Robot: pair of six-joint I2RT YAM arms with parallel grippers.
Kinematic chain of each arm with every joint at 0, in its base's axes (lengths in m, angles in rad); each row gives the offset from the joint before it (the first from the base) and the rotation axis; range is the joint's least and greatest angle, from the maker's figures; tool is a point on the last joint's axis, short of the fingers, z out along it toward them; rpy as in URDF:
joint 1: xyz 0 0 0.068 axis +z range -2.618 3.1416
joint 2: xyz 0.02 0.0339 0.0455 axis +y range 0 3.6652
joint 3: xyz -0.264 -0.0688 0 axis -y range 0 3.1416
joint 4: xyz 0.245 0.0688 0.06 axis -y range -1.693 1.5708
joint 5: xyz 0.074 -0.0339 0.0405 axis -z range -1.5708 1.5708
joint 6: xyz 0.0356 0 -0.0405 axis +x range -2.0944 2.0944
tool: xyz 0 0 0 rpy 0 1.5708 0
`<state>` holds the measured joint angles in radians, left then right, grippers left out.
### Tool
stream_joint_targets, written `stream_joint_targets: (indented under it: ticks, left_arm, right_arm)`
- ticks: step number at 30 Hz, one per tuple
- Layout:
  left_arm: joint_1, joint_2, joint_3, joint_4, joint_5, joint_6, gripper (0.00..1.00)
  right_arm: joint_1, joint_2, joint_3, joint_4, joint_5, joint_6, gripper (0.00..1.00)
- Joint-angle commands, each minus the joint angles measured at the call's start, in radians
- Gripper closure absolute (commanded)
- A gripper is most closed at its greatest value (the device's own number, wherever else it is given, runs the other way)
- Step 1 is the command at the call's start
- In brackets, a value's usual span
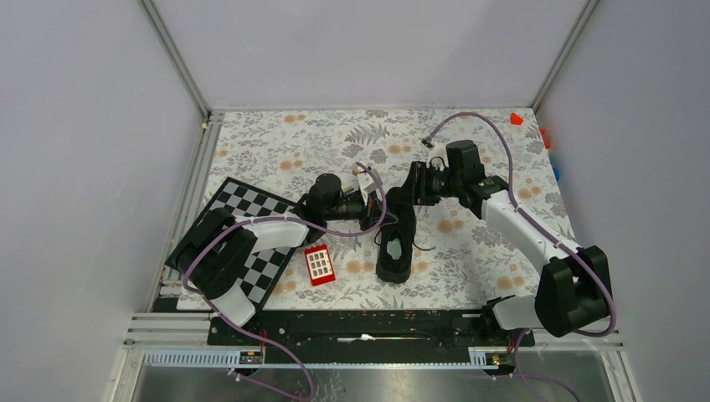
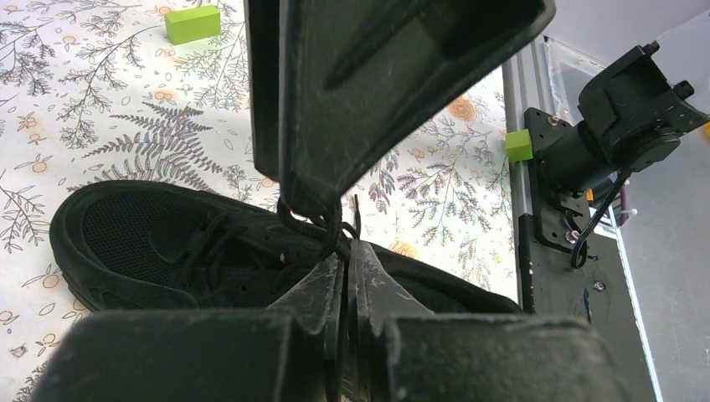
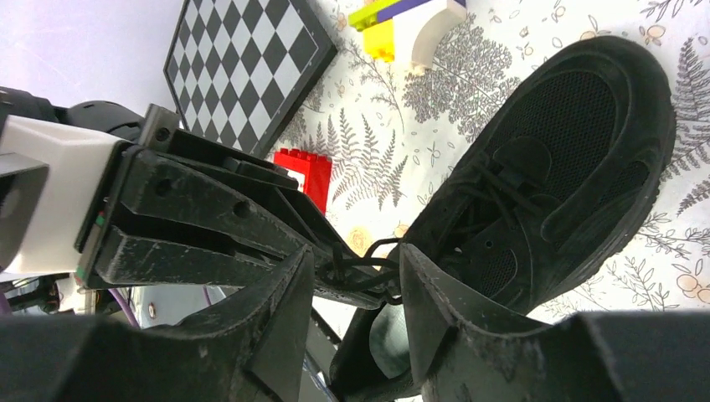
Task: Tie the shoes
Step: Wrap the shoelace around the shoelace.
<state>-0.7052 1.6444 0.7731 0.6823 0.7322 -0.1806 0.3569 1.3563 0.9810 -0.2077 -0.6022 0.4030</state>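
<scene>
One shoe (image 1: 395,251) in the middle of the counter (image 1: 276,142), long axis near–far, toe far, heel near, pale insole showing. One lace (image 2: 322,224) strand held up off the tongue. State: left jaws closed tight, pinching that lace just above the eyelets; right jaws partly open, gripping nothing, straddling the left tips and the lace loop in the right wrist view. Shoe directly below both sets of jaws. Left arm (image 1: 268,230) reaching in from the left, right arm (image 1: 519,222) from the right, about equally close. Probable next step: right jaws closing on the loop already between them. Counts: two arms, one chessboard (image 1: 243,205) at left, one red block (image 1: 320,265) near the heel's left side, two green blocks (image 2: 192,23) in the left wrist view, small coloured blocks (image 1: 517,118) along the far right edge, number unclear.
</scene>
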Motion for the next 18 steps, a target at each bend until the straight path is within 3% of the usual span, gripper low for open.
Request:
stream_joint_targets:
  ticks: [1, 13, 15, 16, 18]
  left_arm:
    - [0.000, -0.043, 0.011, 0.026, 0.001, 0.018, 1.00]
    - [0.000, -0.045, 0.012, 0.026, 0.012, 0.020, 1.00]
    - [0.000, -0.047, 0.012, 0.024, 0.013, 0.020, 1.00]
    - [0.000, -0.046, 0.010, 0.025, 0.013, 0.020, 1.00]
    - [0.000, -0.046, 0.013, 0.023, 0.023, 0.020, 1.00]
  right_arm:
    - [-0.004, 0.015, 0.042, -0.013, -0.077, -0.030, 0.53]
    - [-0.004, 0.039, 0.043, 0.026, -0.120, -0.007, 0.76]
    - [-0.004, 0.034, 0.037, 0.038, -0.123, 0.000, 0.84]
    - [-0.004, 0.029, 0.032, 0.046, -0.120, 0.006, 0.97]
    - [-0.004, 0.016, 0.019, 0.069, -0.119, 0.021, 1.00]
